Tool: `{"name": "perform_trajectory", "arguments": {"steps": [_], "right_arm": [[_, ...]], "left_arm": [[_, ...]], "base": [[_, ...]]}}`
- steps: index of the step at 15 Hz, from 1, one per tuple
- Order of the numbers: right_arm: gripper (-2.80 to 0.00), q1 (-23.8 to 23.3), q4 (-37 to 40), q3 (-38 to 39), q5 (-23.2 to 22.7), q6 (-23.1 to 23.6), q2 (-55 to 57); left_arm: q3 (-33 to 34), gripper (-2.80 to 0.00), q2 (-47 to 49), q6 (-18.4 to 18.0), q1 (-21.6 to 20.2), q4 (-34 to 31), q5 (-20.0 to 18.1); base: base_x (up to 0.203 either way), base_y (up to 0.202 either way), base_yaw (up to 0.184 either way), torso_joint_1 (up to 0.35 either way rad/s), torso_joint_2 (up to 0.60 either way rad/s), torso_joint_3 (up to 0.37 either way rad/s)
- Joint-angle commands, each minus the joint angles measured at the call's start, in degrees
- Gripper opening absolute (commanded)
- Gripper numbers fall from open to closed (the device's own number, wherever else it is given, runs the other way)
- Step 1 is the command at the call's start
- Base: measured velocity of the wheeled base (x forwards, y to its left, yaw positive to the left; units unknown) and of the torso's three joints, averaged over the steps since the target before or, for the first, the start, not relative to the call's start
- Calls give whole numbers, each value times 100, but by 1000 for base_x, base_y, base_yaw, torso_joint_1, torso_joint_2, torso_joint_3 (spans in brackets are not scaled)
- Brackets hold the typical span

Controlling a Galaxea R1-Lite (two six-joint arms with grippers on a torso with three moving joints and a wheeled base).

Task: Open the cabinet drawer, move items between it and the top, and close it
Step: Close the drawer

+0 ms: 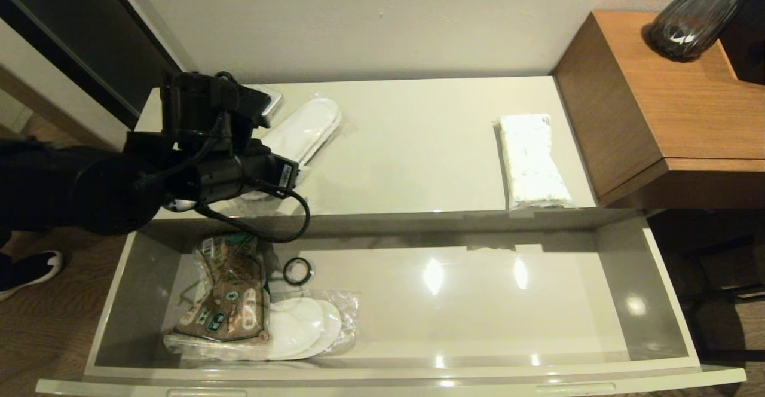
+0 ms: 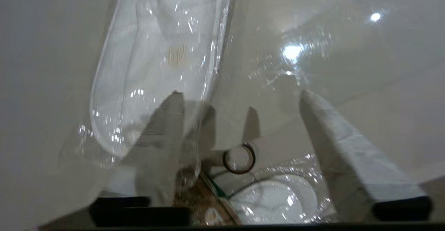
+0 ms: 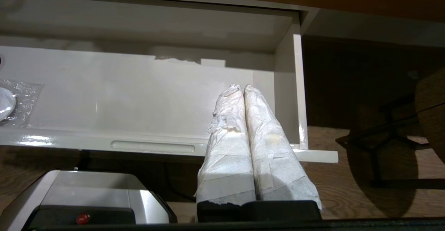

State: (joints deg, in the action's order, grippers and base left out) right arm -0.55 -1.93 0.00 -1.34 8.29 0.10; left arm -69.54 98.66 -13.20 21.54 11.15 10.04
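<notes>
The cabinet drawer (image 1: 669, 301) stood pulled fully out. The left gripper (image 2: 240, 119) hung over the cabinet top's (image 1: 418, 146) left front edge, its taped fingers (image 2: 333, 133) spread, beside a wrapped slipper pair (image 1: 302, 131) near the top's left end. The tissue pack (image 1: 532, 161) lay at the top's right front corner. In the drawer's left end lay another wrapped slipper pair (image 1: 302, 325), a brown printed packet (image 1: 230, 298) and a black ring (image 1: 297, 271). The right gripper (image 3: 243, 92) hovered at the drawer's right front corner, fingers pressed together, empty.

No text can be read; the brown packet (image 1: 224, 301) and slipper wrap (image 2: 175, 55) carry illegible print.
</notes>
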Motion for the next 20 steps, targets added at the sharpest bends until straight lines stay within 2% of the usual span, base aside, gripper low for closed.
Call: {"name": "perform_trajectory", "arguments": {"steps": [1,4,6,8,10,12,15,18,20], "right_arm": [[-280,2,-1,9,-7,6,8],[-280,2,-8,9,-3,6,8],[-280,2,-5,9,-2,11,8],[-280,2,-1,9,2,6,8],[-280,2,-8,9,-7,6,8],[-280,2,-1,9,-4,12,8],[-280,2,-1,9,-7,6,8],[-280,-1,-8,9,-7,6,8],[-280,2,-1,9,-7,6,8]], "left_arm": [[105,-280,-457,132,60,-293,50],[119,-280,-974,546,76,-832,69],[146,-280,-1244,848,4,-969,75],[164,-280,-1499,1005,-264,-1114,131],[156,-280,-1753,1259,-677,-1548,73],[165,-280,-2029,1515,-985,-1934,-225],[299,-280,-2569,1720,-1076,-2452,-670],[1128,-280,-3072,1774,-1058,-2505,-1122],[1778,-280,-3257,1755,-1054,-2478,-1205]], "base": [[0,0,0,0,0,0],[0,0,0,0,0,0],[0,0,0,0,0,0],[0,0,0,0,0,0],[0,0,0,0,0,0],[0,0,0,0,0,0],[0,0,0,0,0,0],[0,0,0,0,0,0],[0,0,0,0,0,0]]}}
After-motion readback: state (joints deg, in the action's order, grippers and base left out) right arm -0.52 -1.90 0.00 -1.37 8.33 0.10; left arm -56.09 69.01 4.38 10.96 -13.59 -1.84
